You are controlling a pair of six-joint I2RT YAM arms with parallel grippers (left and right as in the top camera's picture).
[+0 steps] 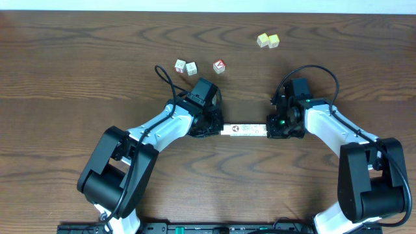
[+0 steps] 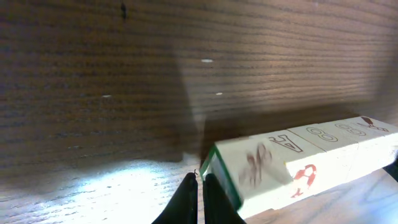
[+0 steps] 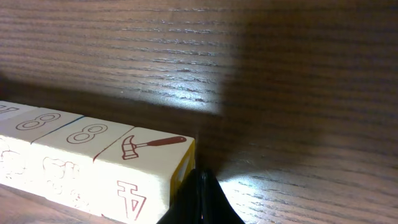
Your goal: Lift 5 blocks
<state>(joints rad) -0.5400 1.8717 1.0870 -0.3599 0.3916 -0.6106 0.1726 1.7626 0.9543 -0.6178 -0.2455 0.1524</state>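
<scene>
Five whitish wooden picture cubes (image 1: pixel 244 130): one end-to-end row
Left fingers (image 2: pixel 185 204): pinched together, at its left end
Right fingers (image 3: pixel 208 208): pinched together, at its right end

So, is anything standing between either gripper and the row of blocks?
Nothing visible. The shut left gripper sits right at one end of the row of blocks, the shut right gripper at the other.

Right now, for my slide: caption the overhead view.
Left hand and right hand pinch a block row between them.
</scene>
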